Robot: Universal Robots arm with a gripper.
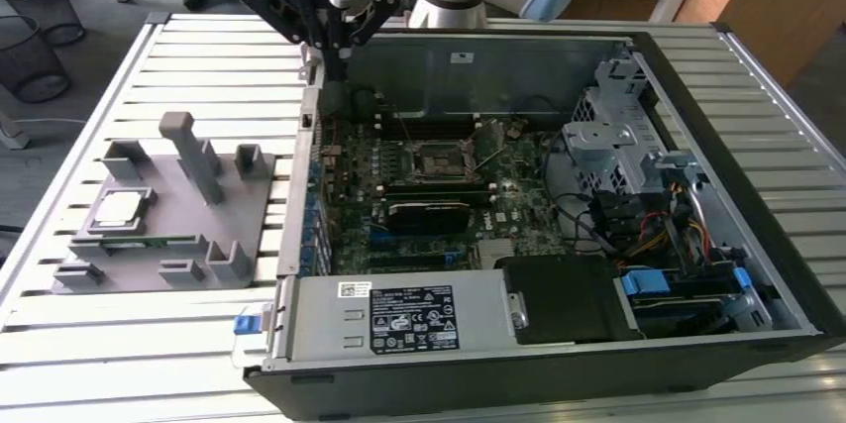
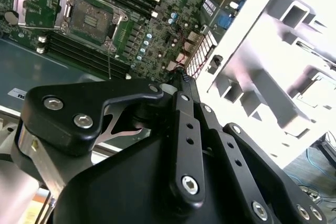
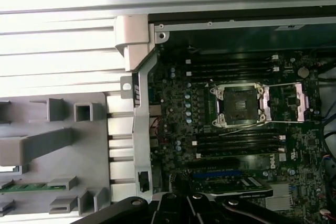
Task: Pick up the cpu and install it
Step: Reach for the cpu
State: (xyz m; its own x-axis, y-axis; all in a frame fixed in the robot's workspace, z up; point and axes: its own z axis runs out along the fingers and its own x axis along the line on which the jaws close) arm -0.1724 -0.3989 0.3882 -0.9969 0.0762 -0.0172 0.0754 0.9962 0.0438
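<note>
The computer case (image 1: 529, 71) lies on its side on the slatted surface (image 1: 198, 66) with its cover off. I think this is so that the motherboard (image 1: 396, 185) faces upward and can be reached from above. In the middle of the board the socket (image 1: 434, 158) is open. In the first wrist view its metal frame (image 3: 286, 100) is folded away to one side and the dark centre is bare, so to my judgement it is ready to receive the chip and nothing is installed in it yet.

Beside the case, on the exterior view's left, stands a grey holder (image 1: 185, 220) with posts and pockets. It seems made to keep the parts in fixed places where the arm can find them. The cpu (image 1: 122, 210) lies flat in one pocket of this holder, silvery top upward, and a green memory stick (image 1: 126, 243) lies just beside it in another slot.

The claw (image 1: 340, 47) hangs above the far corner of the case, over the wall that separates the holder from the board. Its fingers appear drawn together to one point, and I see nothing held between them. The second wrist view shows the same: the black links meet at the tip (image 2: 181, 80), with the board and the socket below.

So the cpu is well apart from the claw. In the exterior view it is to the left of the claw and nearer to the camera, down on the holder, untouched. The socket is nearer to the claw than the chip is.
</note>
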